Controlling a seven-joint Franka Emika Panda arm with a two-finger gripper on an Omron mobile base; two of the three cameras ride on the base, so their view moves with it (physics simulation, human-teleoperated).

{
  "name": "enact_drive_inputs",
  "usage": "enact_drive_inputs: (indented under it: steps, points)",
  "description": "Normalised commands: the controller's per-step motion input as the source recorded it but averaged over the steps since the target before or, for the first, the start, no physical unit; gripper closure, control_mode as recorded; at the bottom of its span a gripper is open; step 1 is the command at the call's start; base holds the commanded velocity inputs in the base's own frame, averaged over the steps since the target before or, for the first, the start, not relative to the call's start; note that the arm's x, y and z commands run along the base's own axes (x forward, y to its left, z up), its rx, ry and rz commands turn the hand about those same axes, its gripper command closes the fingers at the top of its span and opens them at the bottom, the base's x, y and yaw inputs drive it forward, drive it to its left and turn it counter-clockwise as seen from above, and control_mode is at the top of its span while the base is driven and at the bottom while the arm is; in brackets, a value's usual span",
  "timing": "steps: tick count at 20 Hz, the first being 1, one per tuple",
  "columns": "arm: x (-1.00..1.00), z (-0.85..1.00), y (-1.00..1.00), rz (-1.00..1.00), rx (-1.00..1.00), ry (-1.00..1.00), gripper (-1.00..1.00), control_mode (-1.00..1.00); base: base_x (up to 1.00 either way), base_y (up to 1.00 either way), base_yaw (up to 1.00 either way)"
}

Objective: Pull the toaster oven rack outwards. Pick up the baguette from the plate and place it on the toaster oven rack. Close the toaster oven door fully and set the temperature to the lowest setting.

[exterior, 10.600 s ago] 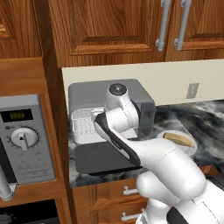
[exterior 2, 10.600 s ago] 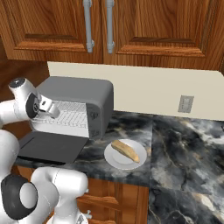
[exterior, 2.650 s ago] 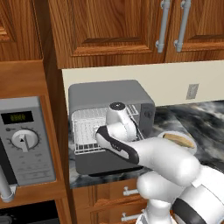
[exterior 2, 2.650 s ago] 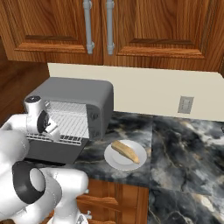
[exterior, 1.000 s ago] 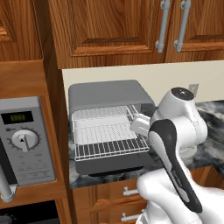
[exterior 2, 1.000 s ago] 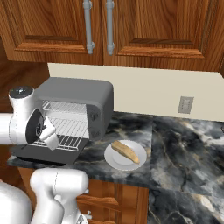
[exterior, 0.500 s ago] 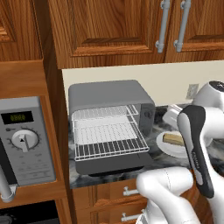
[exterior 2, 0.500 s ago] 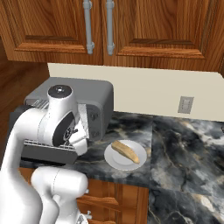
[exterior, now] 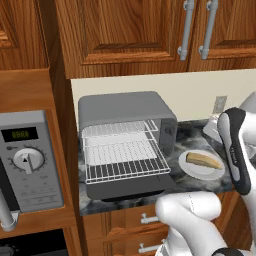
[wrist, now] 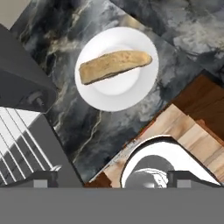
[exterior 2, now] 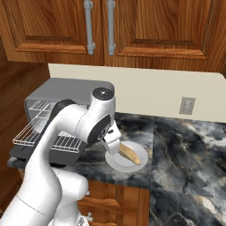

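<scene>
The grey toaster oven (exterior: 125, 112) stands on the counter with its door (exterior: 131, 187) folded down flat. The wire rack (exterior: 123, 158) is slid out over the door. To its right a tan baguette (exterior: 204, 160) lies on a small white plate (exterior: 192, 173). In the right base view my gripper (exterior 2: 114, 146) hangs just above the plate (exterior 2: 119, 164), by the left end of the baguette (exterior 2: 129, 153). From the hand view the baguette (wrist: 114, 66) lies across the plate (wrist: 94, 98), some way beyond my open gripper (wrist: 116, 179); nothing is between its fingertips (wrist: 41, 178).
A silver microwave (exterior: 30, 165) is built in to the left of the oven. Wooden cabinets (exterior: 150, 30) hang overhead, and a wall outlet (exterior 2: 187, 105) sits behind the marble counter (exterior 2: 185, 145). The counter's front edge and wooden drawers (wrist: 192, 113) lie just below the plate.
My arm has swung right, away from the pulled-out rack, to above the plate. The jaws have spread a little wider. Rack, plate and baguette stay put.
</scene>
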Motion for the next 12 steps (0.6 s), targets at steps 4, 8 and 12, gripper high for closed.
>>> enact_drive_inputs:
  steps: [4, 8, 12]
  points:
    - [0.69, -0.26, -0.21, 0.28, -0.36, 0.07, -1.00, -1.00, 0.00, 0.00, 0.00]
    - [0.57, -0.85, 0.00, 0.46, -0.31, 0.00, -1.00, -1.00, 0.00, 0.00, 0.00]
    - [0.35, -1.00, 0.00, 0.48, -0.18, 0.00, -1.00, -1.00, 0.00, 0.00, 0.00]
